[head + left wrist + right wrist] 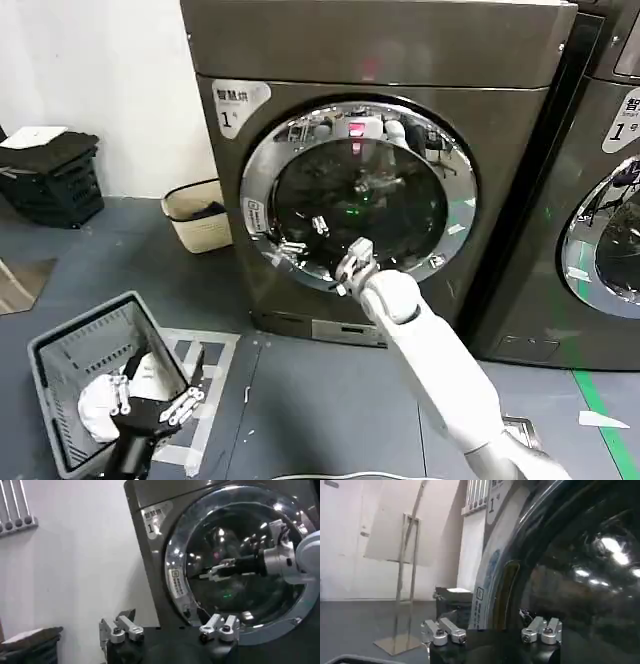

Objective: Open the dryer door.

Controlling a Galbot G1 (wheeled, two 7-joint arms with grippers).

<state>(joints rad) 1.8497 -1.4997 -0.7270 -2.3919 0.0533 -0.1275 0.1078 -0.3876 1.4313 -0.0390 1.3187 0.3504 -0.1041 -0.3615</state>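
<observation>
Left, near: grey basket (60, 370) on the floor with white cloth inside. The left gripper (155, 405) hangs just above and beside it, fingers spread wide and holding nothing; idle, well apart from the machine.

Left, far: black crate (55, 180) against the wall; beige bin (200, 215) beside the machine's left flank.

Centre: dryer (380, 60), bronze-grey, front-loading. The dryer door (300, 140), a chrome ring around dark glass, sits flush in the front panel, by all appearances not yet opened. White sticker (254, 213) on the ring's left side.

Centre, nearer: right gripper (300, 245), reached out on its white arm to the lower left of the door, just at or touching the glass and ring. Fingers parted, nothing between them; from the right wrist they (445, 631) sit close against the dark curve of the door.

Right: second machine (610, 200), partly seen; not part of the job.

Step in hand, as judged: approach to the door's left edge, before any grip. Next move probably calls for hooking or pinching that edge, then drawing it outward along the hinge's arc; which side the hinge sits on cannot be told.
</observation>
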